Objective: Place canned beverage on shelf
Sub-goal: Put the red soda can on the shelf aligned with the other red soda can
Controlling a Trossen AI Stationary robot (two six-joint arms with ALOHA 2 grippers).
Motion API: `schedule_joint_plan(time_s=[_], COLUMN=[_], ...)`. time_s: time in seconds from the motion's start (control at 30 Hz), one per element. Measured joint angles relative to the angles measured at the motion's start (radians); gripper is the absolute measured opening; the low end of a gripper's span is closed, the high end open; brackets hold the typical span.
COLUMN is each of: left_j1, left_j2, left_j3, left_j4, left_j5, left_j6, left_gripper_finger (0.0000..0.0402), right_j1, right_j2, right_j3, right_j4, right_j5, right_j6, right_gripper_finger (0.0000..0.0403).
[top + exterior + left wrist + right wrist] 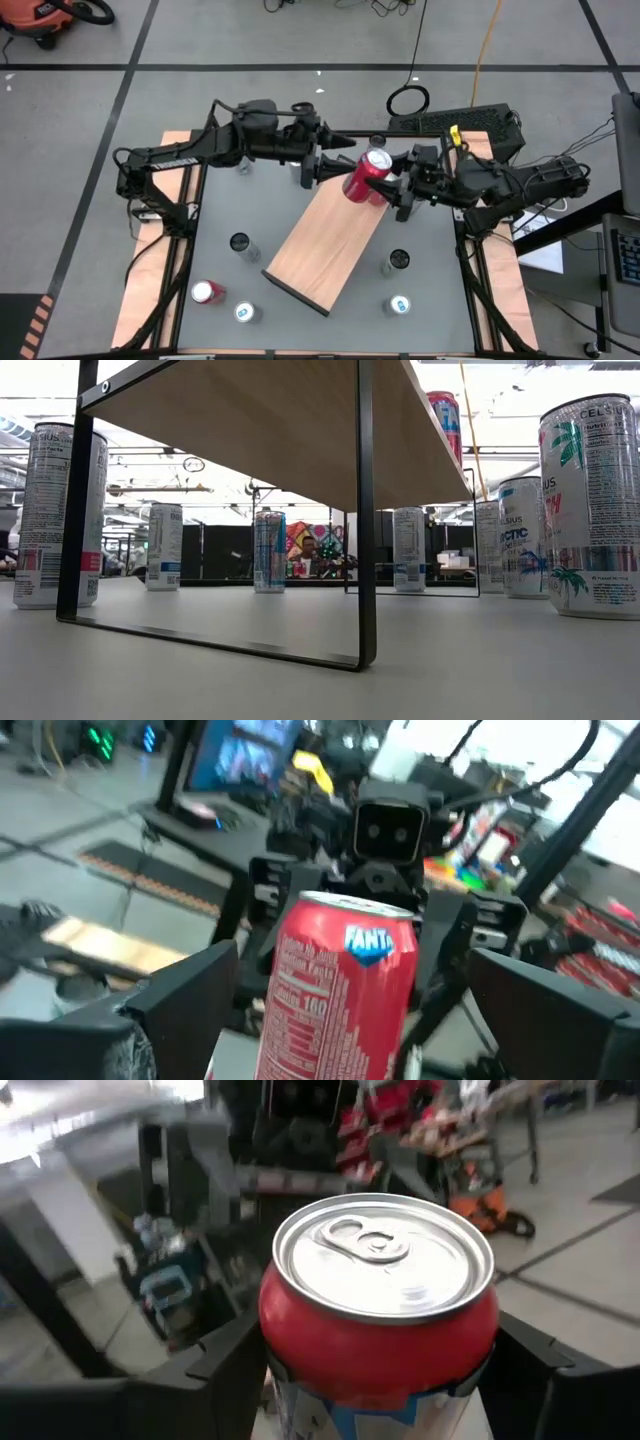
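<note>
The right gripper [392,185] clamps the red Fanta can [366,177] by its sides, holding it over the far end of the shelf [330,245] — probably for handing to the left gripper. The left gripper [322,165] waits just left of the can, jaws wide.

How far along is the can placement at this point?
Done: the red Fanta can is picked up and sits over the shelf's far end. In hand: the right claw grips it, tilted, while the left claw stands open beside it. Left: handing it to the left claw, setting it upright on the board and letting go.
</note>
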Motion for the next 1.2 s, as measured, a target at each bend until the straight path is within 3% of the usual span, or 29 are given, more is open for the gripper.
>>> schedule_joint_plan(time_s=[0.27, 0.5, 0.77, 1.2], left_j1=[-0.009, -0.042, -0.076, -0.083], left_j2=[0.0, 0.015, 0.024, 0.032], left_j3=[0.0, -0.001, -0.002, -0.002], left_j4=[-0.07, -0.091, -0.184, -0.19], left_j5=[0.072, 0.1, 0.037, -0.014], left_j6=[0.049, 0.065, 0.135, 0.141], left_gripper_finger=[0.0393, 0.0393, 0.0393, 0.0393], right_j1=[0.0, 0.001, 0.001, 0.001], right_j2=[0.041, 0.092, 0.105, 0.105], right_j3=[0.0, 0.0, 0.0, 0.0], right_j4=[-0.074, -0.07, -0.042, -0.041], right_j5=[-0.102, -0.107, -0.129, -0.128], right_j6=[0.04, 0.047, 0.039, 0.028], right_gripper_finger=[0.0251, 0.0251, 0.0251, 0.0251])
